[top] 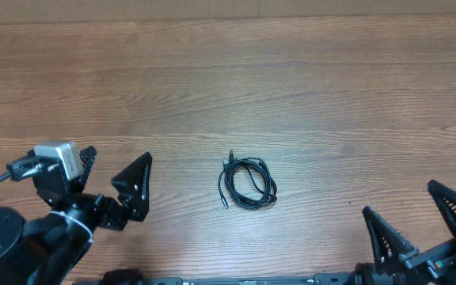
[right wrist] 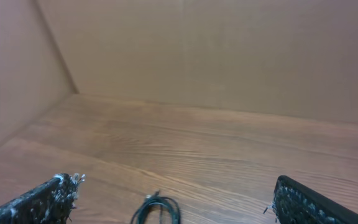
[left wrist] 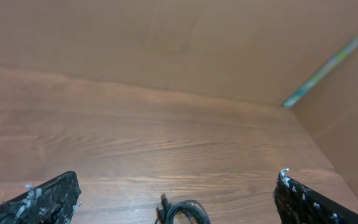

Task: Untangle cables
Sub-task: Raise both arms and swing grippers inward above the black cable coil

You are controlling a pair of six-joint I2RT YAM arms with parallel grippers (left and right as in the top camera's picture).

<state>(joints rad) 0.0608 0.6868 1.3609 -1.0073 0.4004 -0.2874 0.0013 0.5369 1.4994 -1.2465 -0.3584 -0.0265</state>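
The wood-grain table (top: 228, 79) fills the overhead frame, brown with fine streaks running left to right. The wrist views show plain cardboard-brown walls (left wrist: 166, 43) closing it in, with a pale strip (left wrist: 328, 65) along a corner seam at the upper right of the left wrist view. The cables (top: 246, 183), a small black coil with a plug end at its upper left, lie flat just below the frame's centre, well apart from the left gripper (top: 117, 157) at lower left and the right gripper (top: 398, 198) at lower right, both with jaws spread wide.
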